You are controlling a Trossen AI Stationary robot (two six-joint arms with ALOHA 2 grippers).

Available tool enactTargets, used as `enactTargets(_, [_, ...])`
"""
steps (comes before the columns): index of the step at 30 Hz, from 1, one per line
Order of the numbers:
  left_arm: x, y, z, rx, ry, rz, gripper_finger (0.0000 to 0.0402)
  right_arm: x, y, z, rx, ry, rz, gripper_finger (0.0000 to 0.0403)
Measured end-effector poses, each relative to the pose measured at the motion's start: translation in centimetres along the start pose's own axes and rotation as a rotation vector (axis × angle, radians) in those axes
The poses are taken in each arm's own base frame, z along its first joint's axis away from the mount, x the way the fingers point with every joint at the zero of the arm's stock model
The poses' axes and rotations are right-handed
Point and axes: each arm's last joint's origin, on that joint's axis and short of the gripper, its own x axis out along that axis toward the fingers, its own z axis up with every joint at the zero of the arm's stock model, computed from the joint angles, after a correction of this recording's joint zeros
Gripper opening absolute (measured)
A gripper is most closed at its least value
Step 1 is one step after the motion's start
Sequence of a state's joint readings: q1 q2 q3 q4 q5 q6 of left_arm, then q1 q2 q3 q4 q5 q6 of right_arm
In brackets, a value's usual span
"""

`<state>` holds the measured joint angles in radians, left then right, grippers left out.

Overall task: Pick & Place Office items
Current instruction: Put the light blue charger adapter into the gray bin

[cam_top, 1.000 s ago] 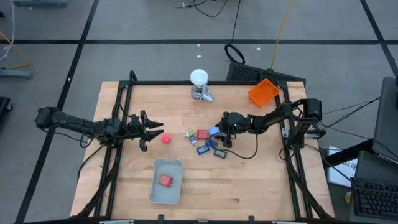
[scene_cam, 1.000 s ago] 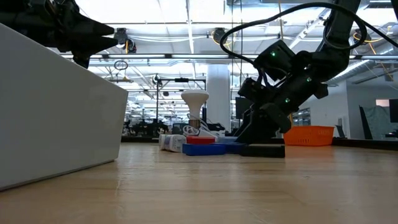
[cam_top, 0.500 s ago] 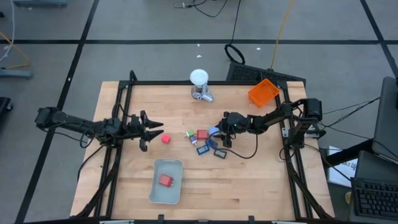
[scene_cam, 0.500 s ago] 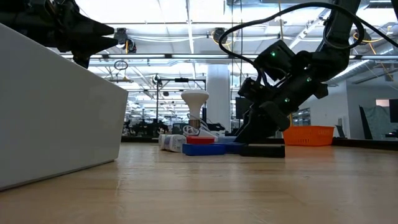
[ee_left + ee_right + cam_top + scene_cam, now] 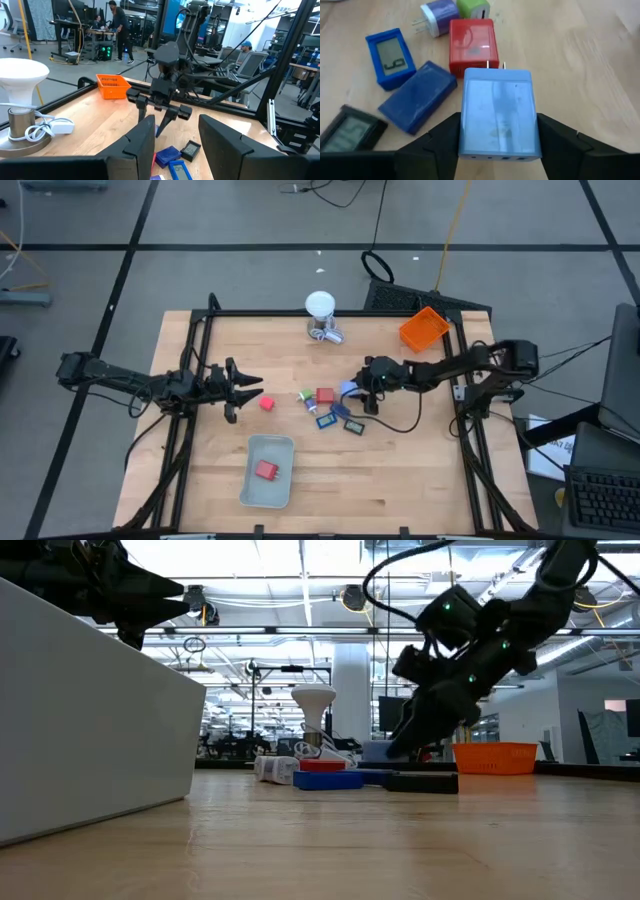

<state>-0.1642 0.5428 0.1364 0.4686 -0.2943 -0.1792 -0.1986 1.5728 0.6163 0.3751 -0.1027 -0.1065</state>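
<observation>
My right gripper (image 5: 360,392) hangs over the cluster of office items at mid table, shut on a light-blue plug block (image 5: 498,115). Under it lie a red block (image 5: 473,44), two blue pieces (image 5: 419,96), a green-and-white bit (image 5: 305,394) and a dark rectangle (image 5: 354,425). Another red block (image 5: 267,403) lies on the table just ahead of my left gripper (image 5: 255,385), which waits level and open at the left. A third red block (image 5: 265,470) rests in the pale grey tray (image 5: 285,445). My right gripper pinches the light-blue block by its two opposite sides (image 5: 465,130) between the two fingers (image 5: 435,137), at the end away from its prongs (image 5: 495,64). The fingers slant down from the table's right side. The block is lifted clear of the table (image 5: 378,751), prongs pointing away from the gripper.
A white ball-topped lamp on a metal base (image 5: 320,315) with its cord stands at the far middle. An orange bin (image 5: 423,327) sits at the far right corner. The grey tray lies near the front edge, left of centre. People and desks show in the room beyond.
My right gripper has risen and drawn back a little toward the table's right edge. The light-blue block has gone up with it, from lying among the other pieces to hanging clear of the table. The other pieces have stayed where they were.
</observation>
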Motion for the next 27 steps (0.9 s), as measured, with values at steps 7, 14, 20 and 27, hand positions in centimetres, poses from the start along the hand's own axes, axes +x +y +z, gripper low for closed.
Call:
enactTargets(7, [0.0, 0.0, 0.0, 0.000, 0.000, 0.000, 0.0152, -2.9, 0.2, 1.6, 0.034, -0.053, 0.001, 0.0212])
enactTargets(14, [0.0, 0.0, 0.1, -0.005, -0.014, -0.002, 0.0152, -5.2, 0.8, 1.1, 0.016, -0.114, 0.007, 0.0215])
enactTargets(20, [0.0, 0.0, 0.1, -0.003, -0.008, -0.004, 0.0152, -7.1, 1.0, 0.7, 0.008, -0.179, -0.002, 0.0213])
enactTargets(27, [0.0, 0.0, 0.1, -0.007, -0.007, -0.005, 0.0152, -8.8, 1.2, 0.9, -0.002, -0.300, -0.006, 0.0214])
